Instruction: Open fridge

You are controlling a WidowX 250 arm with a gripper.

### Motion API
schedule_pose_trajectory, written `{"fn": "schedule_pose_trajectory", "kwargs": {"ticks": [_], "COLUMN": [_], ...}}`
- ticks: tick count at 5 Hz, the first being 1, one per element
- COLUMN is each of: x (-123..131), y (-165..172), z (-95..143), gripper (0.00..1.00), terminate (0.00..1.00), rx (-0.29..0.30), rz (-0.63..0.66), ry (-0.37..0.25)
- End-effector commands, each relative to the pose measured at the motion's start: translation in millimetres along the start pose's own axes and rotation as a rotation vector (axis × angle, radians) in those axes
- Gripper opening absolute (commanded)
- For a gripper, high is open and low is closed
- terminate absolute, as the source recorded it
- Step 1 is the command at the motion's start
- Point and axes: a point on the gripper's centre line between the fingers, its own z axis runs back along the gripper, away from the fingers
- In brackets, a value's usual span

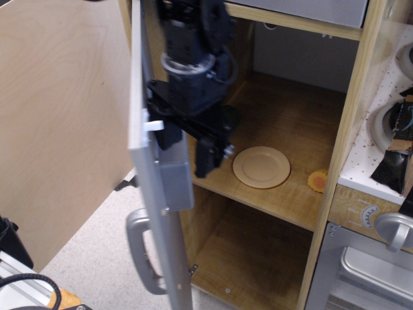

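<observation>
The fridge's grey door (152, 194) stands swung wide open to the left and shows nearly edge-on, with its curved silver handle (139, 253) low on the outer side. The light wood frame (347, 123) and an inner shelf (284, 201) are exposed. My dark gripper (188, 147) hangs inside the fridge opening, right against the door's inner face. Its fingers are spread apart and hold nothing. The left finger is partly hidden by the door's edge.
A tan round plate (261, 166) and a small orange flower-shaped piece (317, 180) lie on the shelf. The lower grey oven door (368, 271) with a round knob (395, 229) is at the right. A plywood panel (58, 116) stands at the left.
</observation>
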Motion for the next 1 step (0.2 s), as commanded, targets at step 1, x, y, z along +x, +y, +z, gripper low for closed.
{"fn": "schedule_pose_trajectory", "kwargs": {"ticks": [1], "x": [-1.2], "y": [36.5], "z": [10.4], "gripper": [1.0], "terminate": [1.0], "rx": [0.039], "rz": [-0.011], "ry": [-0.098]}}
